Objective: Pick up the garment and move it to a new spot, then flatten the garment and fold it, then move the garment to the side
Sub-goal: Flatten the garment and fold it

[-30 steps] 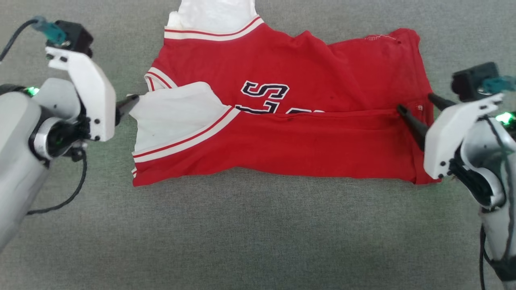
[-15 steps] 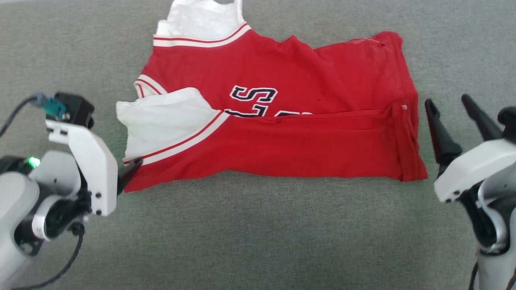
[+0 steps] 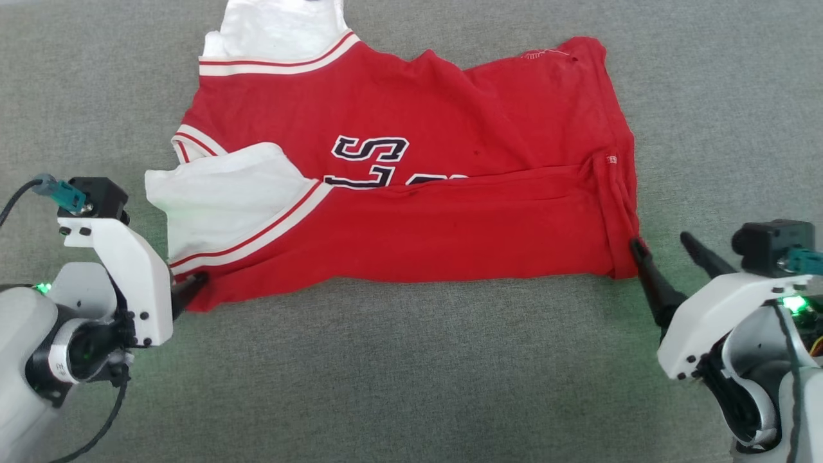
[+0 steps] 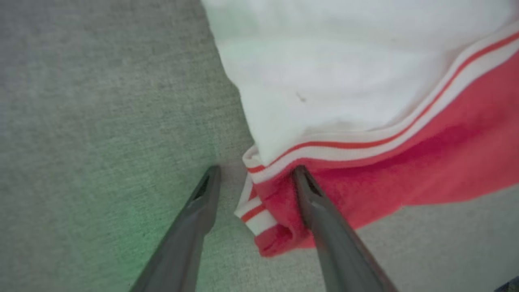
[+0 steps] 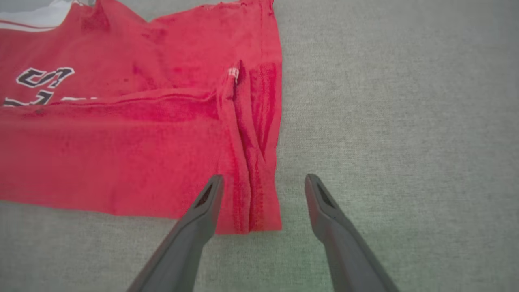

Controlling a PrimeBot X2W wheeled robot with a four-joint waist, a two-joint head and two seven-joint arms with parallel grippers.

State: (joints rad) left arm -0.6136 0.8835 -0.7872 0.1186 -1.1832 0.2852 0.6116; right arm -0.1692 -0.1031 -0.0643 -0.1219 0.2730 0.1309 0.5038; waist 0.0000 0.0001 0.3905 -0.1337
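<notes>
- The garment [image 3: 450, 218] lies half-folded on the grey counter [image 3: 411, 386].
- Left pincer [image 4: 256, 170] and right pincer [image 5: 263, 178] stand apart, straddling its near corners.
- Risk: closing on one layer only would undo the fold.

A grey woven surface [image 3: 411, 386], perhaps carpet, lies flat and plain.

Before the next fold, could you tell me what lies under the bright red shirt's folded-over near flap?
More of the soft red fabric shirt; its dark white-edged lettering runs under the flap, lower part hidden.
</notes>
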